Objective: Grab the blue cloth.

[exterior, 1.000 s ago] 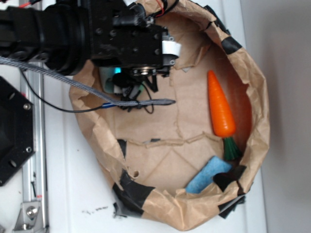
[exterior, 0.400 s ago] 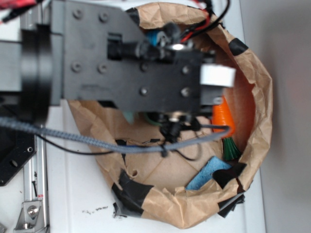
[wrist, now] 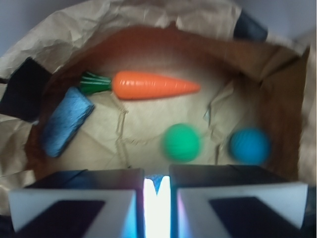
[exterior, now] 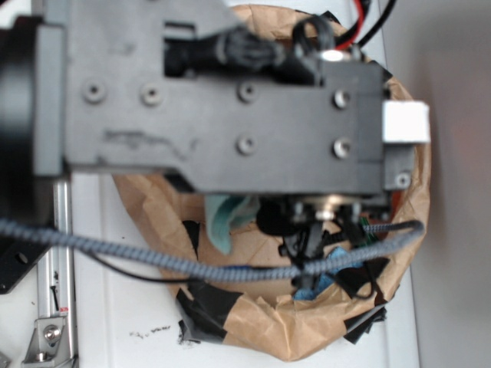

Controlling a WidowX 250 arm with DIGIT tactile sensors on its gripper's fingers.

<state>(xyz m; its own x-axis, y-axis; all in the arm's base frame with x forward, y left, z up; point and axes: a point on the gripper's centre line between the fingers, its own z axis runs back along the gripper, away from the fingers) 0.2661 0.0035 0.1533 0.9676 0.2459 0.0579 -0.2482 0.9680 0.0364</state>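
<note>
the gripper [wrist: 157, 191] jaws pinch the cloth [exterior: 228, 218], which hangs above the paper basket [exterior: 253, 326]; the grab looks done, nothing obvious left.

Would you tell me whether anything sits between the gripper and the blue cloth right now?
Nothing visible does: the blue cloth hangs from the gripper, pinched between its fingers, while the carrot lies apart below.
</note>
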